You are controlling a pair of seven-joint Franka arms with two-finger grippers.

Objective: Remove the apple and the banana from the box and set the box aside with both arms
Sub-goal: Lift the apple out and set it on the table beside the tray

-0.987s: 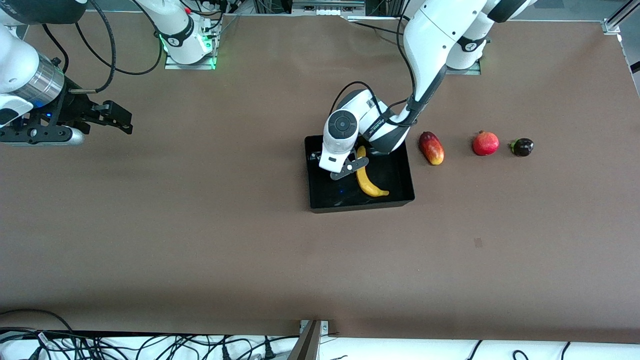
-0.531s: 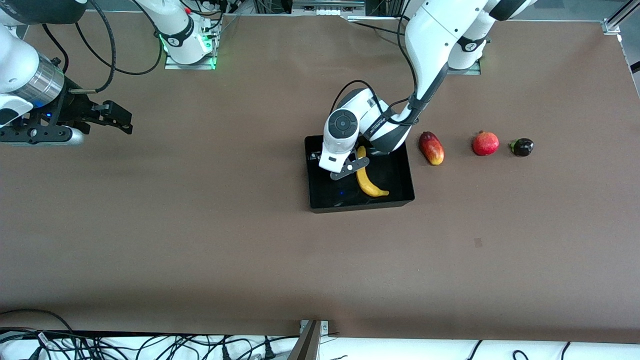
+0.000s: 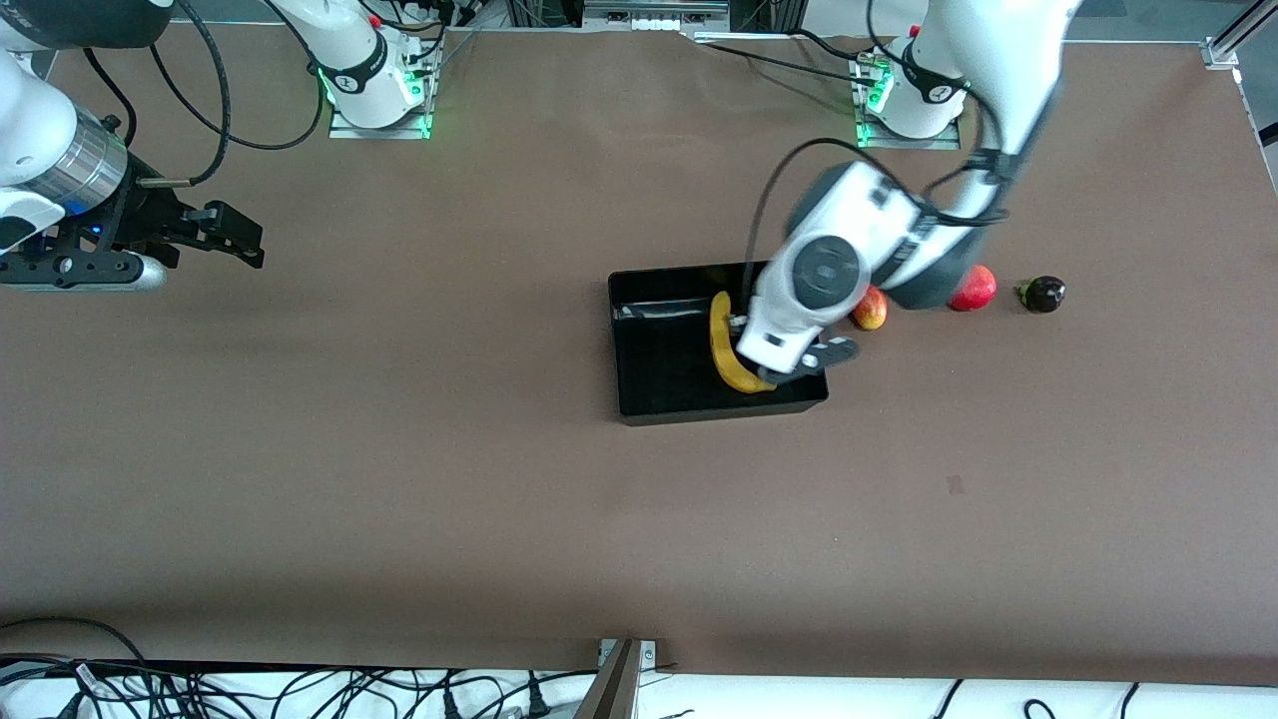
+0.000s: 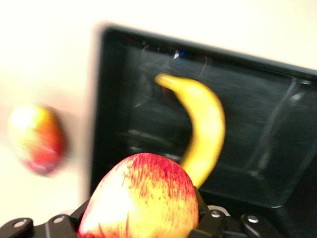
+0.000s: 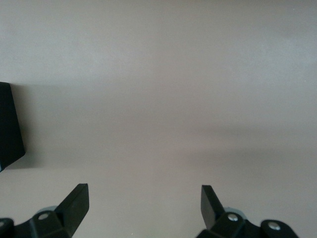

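The brown table [image 3: 399,479] filled the front view; a little right of its centre sat the black glossy rectangular plastic tray [image 3: 659,384] with low upright walls, and inside it lay the long curved yellow banana [image 3: 723,352], running from the tray's upper middle down toward its lower right part; in the left wrist view the banana [image 4: 205,126] lay on the tray's [image 4: 277,168] dark floor. The left arm reached down from its base at the upper right of the front view, and the left gripper [image 3: 799,361] hung over the tray's edge at the left arm's end; its fingers were clenched on the small round red-and-yellow streaked apple [image 4: 141,201], which filled the lower centre of the left wrist view above the tray's wall. Just outside that wall, partly hidden under the arm, lay the oblong dark-red-and-yellow mango-like fruit [image 3: 871,308], seen also at the left edge of the wrist view [image 4: 37,139]; the plain red round fruit [image 3: 976,290] peeked out just beside it, and a small dark purple round fruit [image 3: 1043,294] lay near the right edge. The right arm waited at the upper left of the front view; the right gripper [image 3: 215,232] hung over bare table, its fingers [image 5: 77,201] released and spread wide with nothing between them.
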